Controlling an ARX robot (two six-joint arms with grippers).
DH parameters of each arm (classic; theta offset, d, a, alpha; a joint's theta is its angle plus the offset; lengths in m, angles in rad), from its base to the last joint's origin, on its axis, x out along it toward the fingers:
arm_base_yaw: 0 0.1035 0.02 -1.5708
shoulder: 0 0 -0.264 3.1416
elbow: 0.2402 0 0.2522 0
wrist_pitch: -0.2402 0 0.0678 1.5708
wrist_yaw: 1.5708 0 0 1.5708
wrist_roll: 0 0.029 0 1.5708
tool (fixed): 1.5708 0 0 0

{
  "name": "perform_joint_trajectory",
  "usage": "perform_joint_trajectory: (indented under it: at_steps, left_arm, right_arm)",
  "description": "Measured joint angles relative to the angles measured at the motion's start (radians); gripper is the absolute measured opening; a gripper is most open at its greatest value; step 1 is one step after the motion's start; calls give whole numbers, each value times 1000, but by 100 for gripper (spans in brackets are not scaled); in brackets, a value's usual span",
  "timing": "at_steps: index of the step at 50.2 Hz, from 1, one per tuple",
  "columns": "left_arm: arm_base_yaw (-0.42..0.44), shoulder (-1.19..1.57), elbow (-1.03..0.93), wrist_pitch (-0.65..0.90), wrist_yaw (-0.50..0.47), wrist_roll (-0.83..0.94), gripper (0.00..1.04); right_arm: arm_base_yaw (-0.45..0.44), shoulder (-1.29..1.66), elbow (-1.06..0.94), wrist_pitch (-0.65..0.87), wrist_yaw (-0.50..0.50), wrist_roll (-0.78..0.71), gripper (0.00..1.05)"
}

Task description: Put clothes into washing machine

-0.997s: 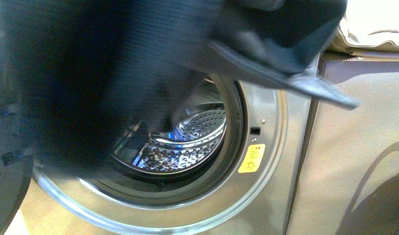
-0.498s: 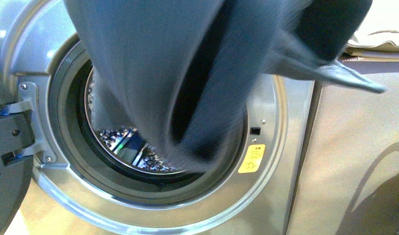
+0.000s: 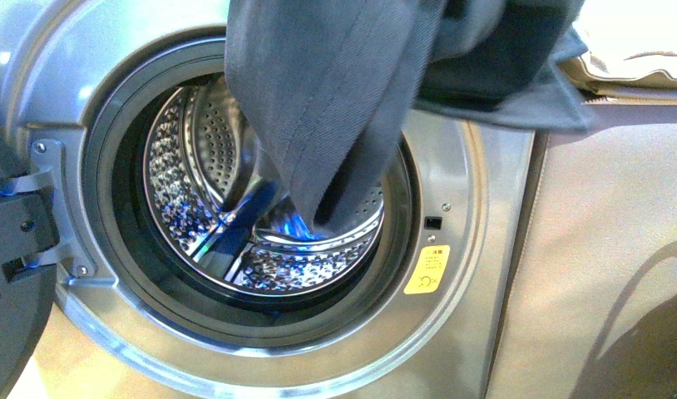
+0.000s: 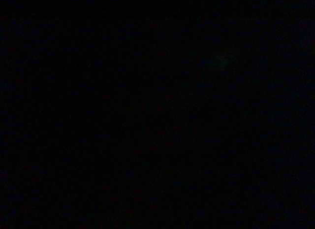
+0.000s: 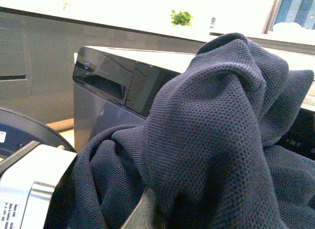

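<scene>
The clothes [image 3: 335, 100], dark navy fabric, hang from the top of the front view over the upper right of the washing machine's [image 3: 476, 249] open porthole. Their lowest fold dangles in front of the perforated steel drum [image 3: 194, 191]. In the right wrist view the same mesh cloth [image 5: 216, 130] is bunched over my right gripper, which is shut on it. A large silver finger shows at the lower left, and a grey tip near the bottom centre. The left wrist view is dark, and the left gripper cannot be made out in any view.
The open dark door [image 3: 11, 274] hangs at the porthole's left on its hinge [image 3: 48, 199]. A yellow-orange sticker [image 3: 427, 268] sits right of the opening. A grey-beige cabinet [image 3: 610, 249] stands to the right with beige padded fabric [image 3: 643, 50] on top. The machine's black control panel [image 5: 113, 76] shows.
The hanging cloth has swung from the left of the porthole towards the upper right and risen, so much more of the drum shows now.
</scene>
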Motion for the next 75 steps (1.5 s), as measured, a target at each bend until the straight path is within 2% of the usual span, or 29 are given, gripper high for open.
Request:
perform_joint_trajectory:
  at_steps: [7, 13, 21, 38, 47, 49, 55, 57, 61, 63, 75]
  left_arm:
    - [3, 5, 1, 16, -33, 1, 98]
    - [13, 8, 1, 24, -50, 0, 78]
    - [25, 14, 6, 13, -76, -3, 57]
    - [62, 16, 5, 4, -95, -21, 15]
    - [88, 23, -7, 2, -104, -20, 12]
    - [95, 28, -7, 2, -107, -21, 12]
    - [113, 45, -13, 5, -110, -24, 12]
    - [121, 50, -21, 8, -110, -26, 12]
    - [145, 62, -44, 15, -106, -27, 12]
    - [159, 66, -62, 20, -100, -31, 12]
    - [211, 87, -150, 71, -82, -28, 12]
  right_arm:
    - [0, 0, 0, 0, -1, 0, 8]
    - [0, 0, 0, 0, -2, 0, 8]
    - [0, 0, 0, 0, -2, -1, 8]
    - [0, 0, 9, 3, -4, -1, 55]
    - [0, 0, 10, 4, -7, -1, 94]
    - [0, 0, 10, 4, -7, 0, 99]
    - [0, 0, 10, 4, -7, 0, 97]
    - [10, 0, 10, 19, 37, 16, 97]
    - [50, 14, 39, 63, 314, 111, 97]
    - [59, 12, 43, 63, 372, 136, 97]
    - [61, -80, -108, 82, 436, 214, 97]
